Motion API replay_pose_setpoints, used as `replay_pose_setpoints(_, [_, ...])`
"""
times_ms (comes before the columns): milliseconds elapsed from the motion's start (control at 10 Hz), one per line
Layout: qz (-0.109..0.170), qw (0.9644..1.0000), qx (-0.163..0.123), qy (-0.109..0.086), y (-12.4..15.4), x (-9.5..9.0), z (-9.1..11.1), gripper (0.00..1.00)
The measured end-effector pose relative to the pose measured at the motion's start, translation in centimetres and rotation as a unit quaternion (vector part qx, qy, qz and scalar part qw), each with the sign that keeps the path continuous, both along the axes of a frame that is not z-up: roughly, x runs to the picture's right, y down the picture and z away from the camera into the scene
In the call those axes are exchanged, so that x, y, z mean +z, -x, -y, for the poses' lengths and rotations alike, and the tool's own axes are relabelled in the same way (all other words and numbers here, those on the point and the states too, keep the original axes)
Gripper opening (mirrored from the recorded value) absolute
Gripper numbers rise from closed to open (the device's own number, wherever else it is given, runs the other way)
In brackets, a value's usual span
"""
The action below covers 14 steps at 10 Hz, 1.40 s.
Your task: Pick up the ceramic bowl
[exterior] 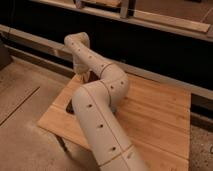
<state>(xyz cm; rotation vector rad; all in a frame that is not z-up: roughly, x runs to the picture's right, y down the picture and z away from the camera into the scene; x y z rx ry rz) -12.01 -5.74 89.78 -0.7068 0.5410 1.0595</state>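
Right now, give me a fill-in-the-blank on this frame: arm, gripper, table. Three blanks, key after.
1. The arm stretches over a table whose top is made of ____ planks.
2. The gripper sits low over the table's far ____ part in the camera view, mostly hidden behind the wrist.
3. Open or shut: the gripper is ____.
Missing words: wood; left; shut.

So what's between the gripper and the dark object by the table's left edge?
Only bare wood of the table shows between the gripper, shut at the far left corner, and the dark object in the camera view.
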Motion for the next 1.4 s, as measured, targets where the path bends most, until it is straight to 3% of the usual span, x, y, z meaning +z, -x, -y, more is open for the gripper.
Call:
replay_pose_setpoints(300, [-0.025,0.9986,-0.023,-0.041,1.2,-2.5,2.7,0.00])
replay_pose_setpoints(700, [-0.028,0.9936,-0.044,-0.100,4.3,-7.2,4.8,0.00])
replay_pose_setpoints(900, [-0.020,0.9911,-0.049,-0.122,5.4,-9.6,4.5,0.00])
replay_pose_setpoints(1100, [-0.009,0.9883,-0.049,-0.144,6.3,-12.7,3.0,0.00])
replay_pose_setpoints(1400, [-0.007,0.9881,-0.024,-0.152,5.4,-15.0,0.6,0.00])
